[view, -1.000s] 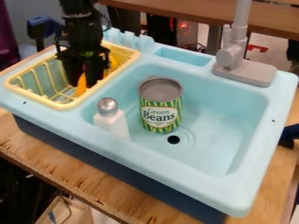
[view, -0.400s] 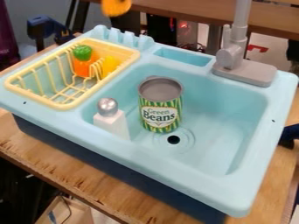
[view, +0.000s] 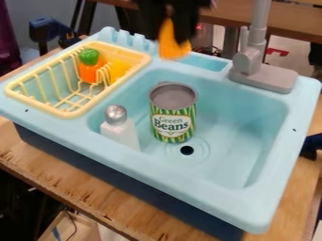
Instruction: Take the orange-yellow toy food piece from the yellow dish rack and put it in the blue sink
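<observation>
One orange, rounded toy (view: 172, 44) is hanging over the light-blue plastic sink (view: 264, 141), and the black two-finger gripper (view: 170, 28) is squeezing it.

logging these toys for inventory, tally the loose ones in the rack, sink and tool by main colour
Orange: 2, green-topped toy in the rack and orange toy in the tool
Yellow: 1, yellow toy
White: 1, silver-topped bottle
Green: 1, striped can
Total: 5

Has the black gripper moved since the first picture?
Yes. It was down in the yellow rack; now the gripper is above the back edge of the sink, closer to the faucet.
</observation>
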